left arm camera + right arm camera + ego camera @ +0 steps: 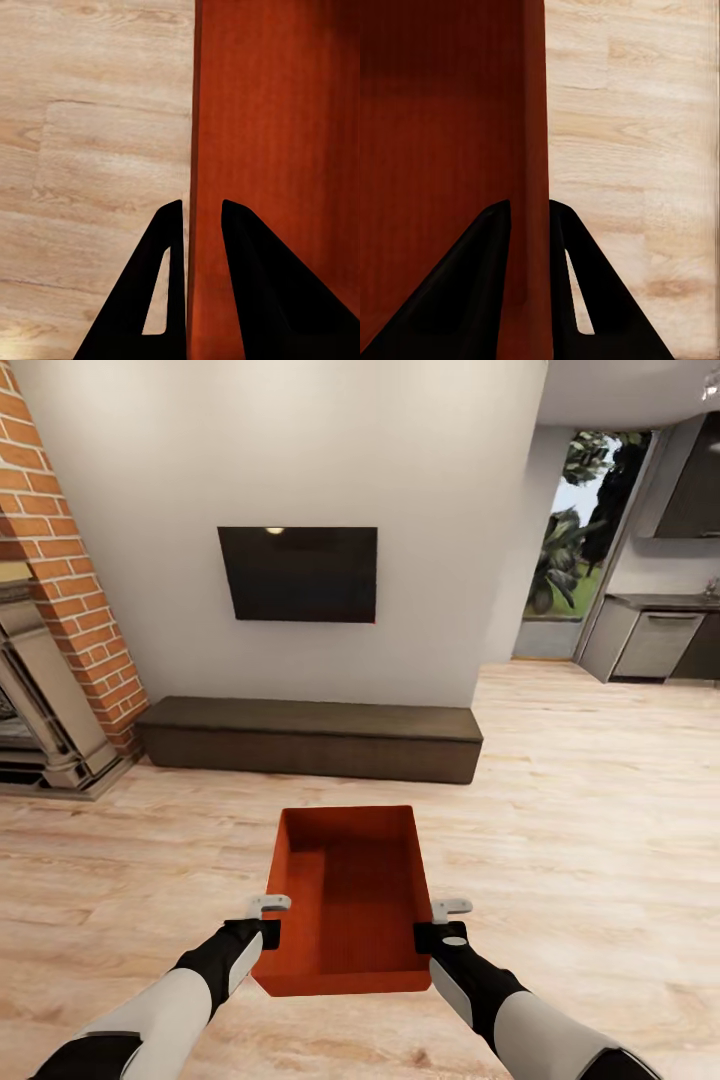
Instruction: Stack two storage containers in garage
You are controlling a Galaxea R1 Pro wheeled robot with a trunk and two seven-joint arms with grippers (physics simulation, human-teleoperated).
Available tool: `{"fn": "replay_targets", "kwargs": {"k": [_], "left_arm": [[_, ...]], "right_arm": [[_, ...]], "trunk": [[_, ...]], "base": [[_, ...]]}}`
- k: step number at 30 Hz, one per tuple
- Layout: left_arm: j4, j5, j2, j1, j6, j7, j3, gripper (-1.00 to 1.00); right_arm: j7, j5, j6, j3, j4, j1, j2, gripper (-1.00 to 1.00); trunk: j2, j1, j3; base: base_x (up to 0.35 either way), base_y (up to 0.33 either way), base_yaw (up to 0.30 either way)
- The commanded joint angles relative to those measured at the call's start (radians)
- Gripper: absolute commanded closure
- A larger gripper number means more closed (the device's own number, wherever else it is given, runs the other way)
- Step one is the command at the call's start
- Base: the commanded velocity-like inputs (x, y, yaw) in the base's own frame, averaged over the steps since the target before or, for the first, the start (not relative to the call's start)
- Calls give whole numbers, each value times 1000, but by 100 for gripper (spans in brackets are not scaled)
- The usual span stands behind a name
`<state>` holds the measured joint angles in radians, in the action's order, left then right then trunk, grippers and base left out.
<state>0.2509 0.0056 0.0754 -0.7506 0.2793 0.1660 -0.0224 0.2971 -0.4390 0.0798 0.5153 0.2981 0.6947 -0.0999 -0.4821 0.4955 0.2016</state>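
Here my left gripper (268, 920) and right gripper (438, 922) each pinch a side wall of the bin (345, 895), held above the wood floor (580, 810) near the bench (310, 735); stiff, probably light, best carried by both walls.

Wood floor (600, 810), brick fireplace (60, 590), wall TV (298, 573), dark bench (310, 738).

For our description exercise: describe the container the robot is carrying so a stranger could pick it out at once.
Find the wall TV and the dark low bench beneath it. In front of them, over the light wood floor, an orange-red storage container is held between the left gripper and right gripper. It is open-topped, straight-walled and empty.
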Motion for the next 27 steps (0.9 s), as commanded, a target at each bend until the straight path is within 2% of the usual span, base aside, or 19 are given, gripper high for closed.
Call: {"fn": "replay_targets", "kwargs": {"k": [1, 27], "left_arm": [[1, -7, -13, 0, 8, 6, -10, 100], [1, -7, -13, 0, 8, 6, -10, 100]], "right_arm": [[0, 2, -11, -4, 38, 2, 1, 100], [0, 2, -11, -4, 38, 2, 0, 100]], "trunk": [[-2, 0, 2], [-2, 0, 2]], "base": [[0, 0, -292], [0, 0, -292]]}}
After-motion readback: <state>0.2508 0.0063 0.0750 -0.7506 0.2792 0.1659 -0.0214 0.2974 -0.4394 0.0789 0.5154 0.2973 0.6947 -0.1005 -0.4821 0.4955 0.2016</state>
